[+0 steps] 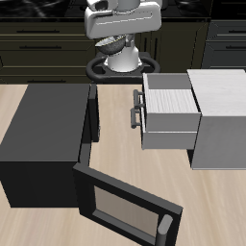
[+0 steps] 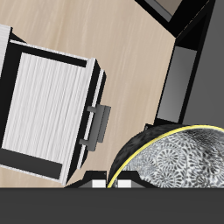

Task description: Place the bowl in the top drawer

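Note:
The bowl [image 2: 179, 162] is silver-grey with a speckled shiny inside, and it hangs close under the wrist camera. My gripper [image 2: 112, 183] is shut on its rim, and only the fingertips show. In the exterior view the gripper [image 1: 116, 50] holds the bowl [image 1: 111, 43] high above the table's back, near the robot's base. The top drawer [image 1: 171, 113] stands pulled open from the light grey cabinet [image 1: 221, 115], its whitish inside bare and its bar handle [image 1: 137, 111] in front. The wrist view shows the drawer [image 2: 48, 109] and its handle [image 2: 98, 125] below, apart from the bowl.
A black microwave [image 1: 43, 135] stands beside the drawer. Its windowed door [image 1: 125, 207] is swung open toward the table's front edge. The door's edge also shows in the wrist view [image 2: 182, 80]. Bare wood lies between the microwave and the drawer [image 1: 115, 135].

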Motion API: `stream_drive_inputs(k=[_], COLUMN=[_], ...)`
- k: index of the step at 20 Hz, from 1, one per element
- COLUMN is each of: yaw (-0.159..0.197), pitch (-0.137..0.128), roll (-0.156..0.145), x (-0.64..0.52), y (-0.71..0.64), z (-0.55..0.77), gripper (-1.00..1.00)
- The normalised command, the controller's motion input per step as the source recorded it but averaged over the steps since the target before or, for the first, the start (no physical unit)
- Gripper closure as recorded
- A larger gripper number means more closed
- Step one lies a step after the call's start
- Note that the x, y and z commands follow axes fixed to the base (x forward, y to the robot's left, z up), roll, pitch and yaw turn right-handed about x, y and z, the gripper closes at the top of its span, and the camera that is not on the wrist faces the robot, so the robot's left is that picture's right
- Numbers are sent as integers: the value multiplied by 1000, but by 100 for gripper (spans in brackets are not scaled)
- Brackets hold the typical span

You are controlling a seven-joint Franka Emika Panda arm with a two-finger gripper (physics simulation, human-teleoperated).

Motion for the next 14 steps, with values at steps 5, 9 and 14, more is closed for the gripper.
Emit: stream_drive_inputs(k=[5,9,14], yaw=[155,143,289], pitch=[-34,10,38], roll=[8,-12,-5], x=[-9,35,35], y=[371,254,317], z=[58,-41,-175], gripper=[100,100,100])
